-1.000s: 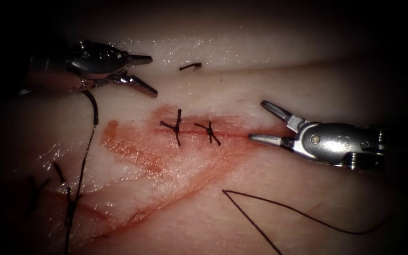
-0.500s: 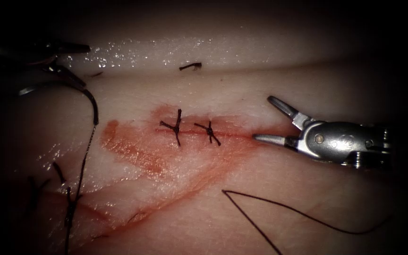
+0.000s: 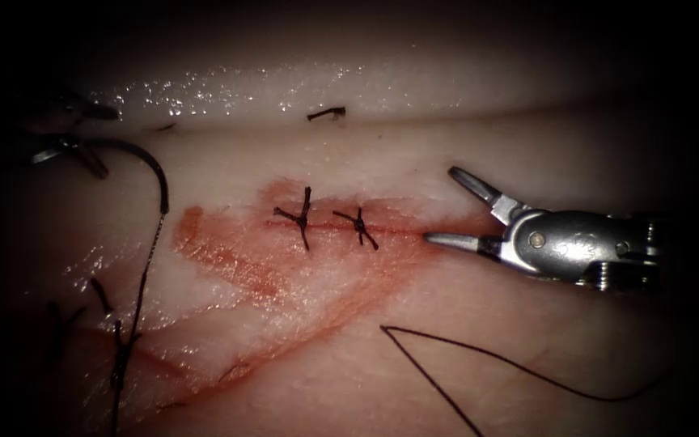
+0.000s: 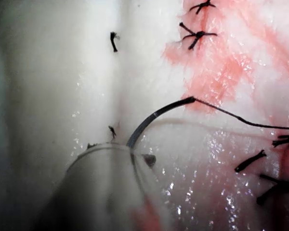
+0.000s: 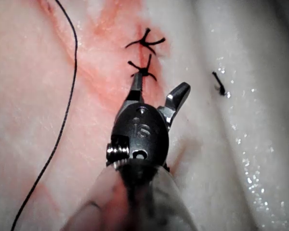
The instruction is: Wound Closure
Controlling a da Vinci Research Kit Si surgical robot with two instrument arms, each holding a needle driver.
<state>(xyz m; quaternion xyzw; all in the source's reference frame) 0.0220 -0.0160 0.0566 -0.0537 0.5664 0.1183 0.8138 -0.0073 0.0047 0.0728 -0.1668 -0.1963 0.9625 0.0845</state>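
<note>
Leftward toward nine o'clock, the left tool (image 3: 74,150) has withdrawn, its jaws open at the needle (image 3: 135,158); right tool (image 3: 459,210) jaws gape wide, empty, over the tissue (image 3: 446,364).

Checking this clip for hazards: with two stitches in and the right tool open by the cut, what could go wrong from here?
The right tool, open and holding nothing, has one jaw tip at the right end of the cut; it might scrape the tissue or catch the nearest stitch. The needle, out of the tissue left of the cut, lies by the left tool; it is not held, so it could slip.
</note>
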